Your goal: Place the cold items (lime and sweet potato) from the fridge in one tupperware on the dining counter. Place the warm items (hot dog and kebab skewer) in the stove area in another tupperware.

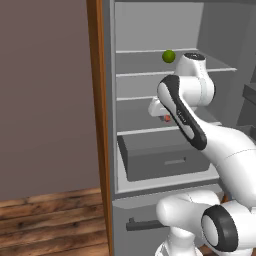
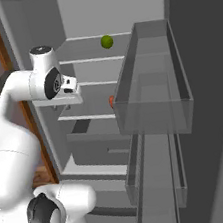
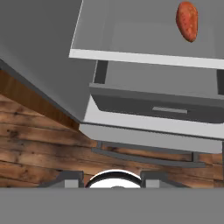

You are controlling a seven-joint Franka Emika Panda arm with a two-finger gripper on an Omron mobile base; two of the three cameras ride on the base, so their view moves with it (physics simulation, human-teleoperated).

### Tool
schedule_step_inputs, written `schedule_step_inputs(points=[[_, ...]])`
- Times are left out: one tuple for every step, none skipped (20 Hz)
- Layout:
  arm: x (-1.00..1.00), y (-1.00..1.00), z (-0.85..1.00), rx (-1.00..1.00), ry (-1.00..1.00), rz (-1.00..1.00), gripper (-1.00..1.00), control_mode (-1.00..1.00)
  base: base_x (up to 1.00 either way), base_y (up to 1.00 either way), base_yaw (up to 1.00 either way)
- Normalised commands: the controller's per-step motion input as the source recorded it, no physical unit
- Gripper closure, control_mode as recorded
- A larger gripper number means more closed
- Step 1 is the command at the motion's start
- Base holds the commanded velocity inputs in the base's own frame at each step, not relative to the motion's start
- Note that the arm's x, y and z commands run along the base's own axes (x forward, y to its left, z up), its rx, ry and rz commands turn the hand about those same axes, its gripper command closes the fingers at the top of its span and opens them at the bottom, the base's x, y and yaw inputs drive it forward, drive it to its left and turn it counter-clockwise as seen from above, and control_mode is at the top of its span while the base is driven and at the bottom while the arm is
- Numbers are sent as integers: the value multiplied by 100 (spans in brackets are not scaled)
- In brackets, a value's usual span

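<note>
The gripper point(image 2: 70, 85) hangs empty, opening unclear, so it should reach in along the shelf point(image 3: 144, 59) for the sweet potato point(image 3: 187, 20)

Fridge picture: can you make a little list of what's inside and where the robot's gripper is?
fridge door: open
lime: green, on an upper shelf toward the back
sweet potato: orange-red, lying on a lower shelf above the drawer
drawer: dark grey, closed, under the sweet potato's shelf
gripper: in front of the fridge at middle-shelf height, pointing down, holding nothing; open or shut is unclear
floor: wooden planks
</note>
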Motion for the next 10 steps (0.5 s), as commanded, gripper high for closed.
schedule_step_inputs(points=[[-2, 0, 0, 0, 0, 0, -100, -100, 0, 0, 0], [-6, 0, 0, 0, 0, 0, -100, -100, 0, 0, 0], [-10, 1, 0, 0, 0, 0, -100, -100, 0, 0, 0], [-2, 6, -10, 0, 0, 0, -100, -100, 0, 0, 0], [0, 0, -27, 0, 0, 0, -100, -100, 0, 0, 0], [-10, -46, -62, 1, -39, 0, -100, -100, 0, 0, 0], [1, -82, -67, 19, -31, 0, -100, -100, 0, 0, 0], [24, -63, -81, 10, -35, 0, -100, -100, 0, 0, 0], [34, -77, -69, 12, -24, 3, -100, -100, 0, 0, 0], [33, -80, -60, 12, -25, 0, -100, -100, 0, 0, 0]])
